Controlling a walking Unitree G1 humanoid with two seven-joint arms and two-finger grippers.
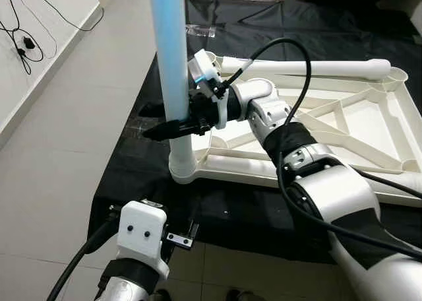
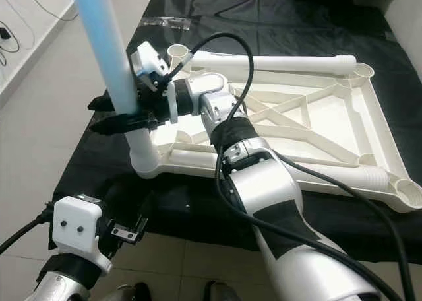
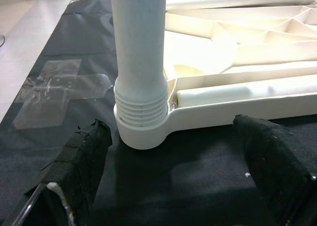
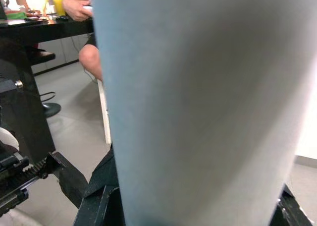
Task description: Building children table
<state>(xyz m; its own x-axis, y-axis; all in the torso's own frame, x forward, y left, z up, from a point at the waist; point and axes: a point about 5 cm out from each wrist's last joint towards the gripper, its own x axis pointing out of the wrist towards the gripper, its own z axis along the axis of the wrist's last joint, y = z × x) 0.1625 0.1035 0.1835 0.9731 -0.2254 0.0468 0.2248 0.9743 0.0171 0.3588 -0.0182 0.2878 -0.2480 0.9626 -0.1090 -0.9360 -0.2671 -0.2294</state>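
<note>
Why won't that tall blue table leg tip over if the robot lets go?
The blue leg probably stays up: its ribbed end sits in the corner socket of the white tabletop. It looks stiff, hollow and likely light. The spare white leg, lying loose, could roll if nudged. The right gripper grips the blue leg.

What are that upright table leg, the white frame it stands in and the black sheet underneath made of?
The table leg looks like smooth moulded plastic: matte, seamless, with ridged rings above the socket. The frame seems to be the same off-white plastic, with thin cast ribs. The black sheet looks like thin cloth or plastic film; its creases suggest so, but I cannot tell which.
</note>
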